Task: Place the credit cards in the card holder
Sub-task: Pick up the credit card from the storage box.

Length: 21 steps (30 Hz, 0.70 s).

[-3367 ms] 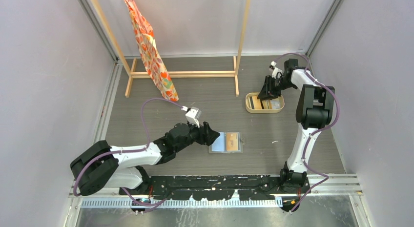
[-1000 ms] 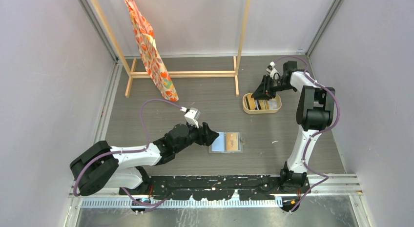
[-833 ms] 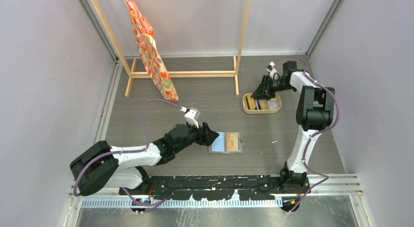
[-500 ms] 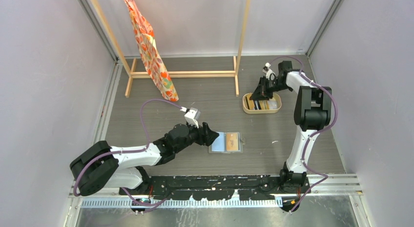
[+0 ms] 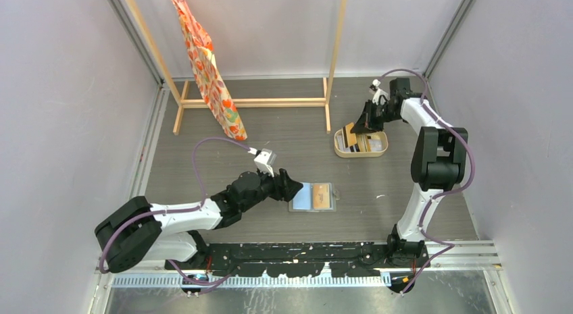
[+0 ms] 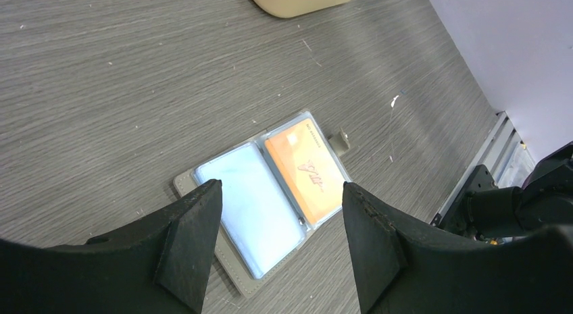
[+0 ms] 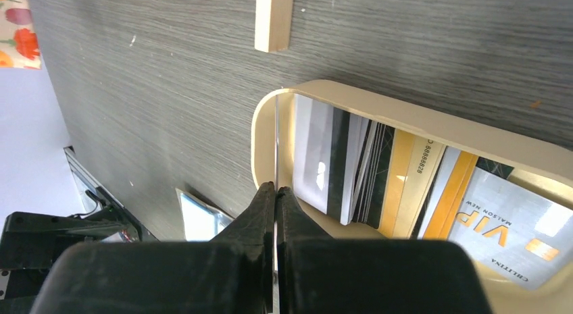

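The grey card holder [image 5: 313, 197] lies open near the middle of the table. In the left wrist view [image 6: 233, 273] its left pocket is pale blue and an orange card [image 6: 307, 169] sits in the right pocket. My left gripper [image 6: 282, 189] is open and empty, hovering over the holder's left edge [image 5: 295, 187]. My right gripper [image 5: 363, 123] is shut on a credit card [image 5: 349, 134], held above the left end of the beige tray [image 5: 338, 150]. The right wrist view shows that card edge-on [image 7: 276, 145] between the shut jaws [image 7: 276, 188]. Several more cards [image 7: 405, 186] stand in the tray [image 7: 263, 125].
A wooden rack [image 5: 257, 101] stands at the back with a patterned orange cloth [image 5: 206, 64] hanging from it, and one rack foot [image 7: 273, 20] lies just behind the tray. The tray's rim shows at the top of the left wrist view [image 6: 304, 0]. Walls close in both sides.
My right gripper has risen out of the tray with one card pinched in it. The tray has slid slightly to the left. The left arm has not moved.
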Tool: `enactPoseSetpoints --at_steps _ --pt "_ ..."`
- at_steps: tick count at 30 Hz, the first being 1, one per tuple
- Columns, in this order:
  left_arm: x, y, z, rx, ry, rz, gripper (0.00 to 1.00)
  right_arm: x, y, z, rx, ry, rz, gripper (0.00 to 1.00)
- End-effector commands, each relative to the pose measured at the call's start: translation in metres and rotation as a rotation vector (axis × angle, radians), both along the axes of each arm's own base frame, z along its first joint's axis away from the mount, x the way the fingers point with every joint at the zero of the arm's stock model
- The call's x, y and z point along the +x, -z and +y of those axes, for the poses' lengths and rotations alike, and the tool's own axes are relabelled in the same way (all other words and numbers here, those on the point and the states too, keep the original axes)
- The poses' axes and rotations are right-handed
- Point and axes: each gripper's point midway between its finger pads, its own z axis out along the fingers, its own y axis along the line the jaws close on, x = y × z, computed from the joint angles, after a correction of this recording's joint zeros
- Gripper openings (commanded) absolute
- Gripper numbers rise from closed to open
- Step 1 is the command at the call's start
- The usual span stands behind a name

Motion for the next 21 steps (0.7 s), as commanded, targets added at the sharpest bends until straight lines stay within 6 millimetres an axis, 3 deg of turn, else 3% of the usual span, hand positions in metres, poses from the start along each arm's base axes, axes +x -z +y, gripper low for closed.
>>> enactPoseSetpoints --at_steps 1,4,7,9,12,16,18,21 --pt "0.006 -0.037 -0.003 -0.064 -0.002 -0.081 0.67 0.006 -0.037 -0.005 0.018 0.001 -0.119 0.01" --pt "0.004 -0.06 -0.009 -0.074 0.041 -0.128 0.72 0.001 -0.052 -0.008 0.064 -0.025 -0.156 0.01" --pt "0.004 -0.083 -0.017 -0.103 0.075 -0.183 0.94 -0.004 -0.067 -0.006 0.122 -0.048 -0.188 0.01" --pt "0.007 -0.096 -0.027 -0.12 0.102 -0.209 1.0 -0.006 -0.076 0.0 0.174 -0.062 -0.201 0.01" --pt "0.012 -0.109 -0.052 -0.129 0.175 -0.189 1.0 -0.011 -0.085 0.008 0.265 -0.062 -0.194 0.02" --pt "0.036 -0.103 -0.089 -0.184 0.228 -0.006 0.99 -0.012 -0.1 0.011 0.358 -0.034 -0.187 0.02" --pt "0.059 -0.107 -0.1 -0.265 0.237 0.053 0.95 -0.011 -0.108 0.009 0.381 -0.027 -0.204 0.02" --pt "0.092 -0.094 -0.111 -0.311 0.207 0.17 0.9 -0.012 -0.118 0.007 0.406 -0.015 -0.22 0.03"
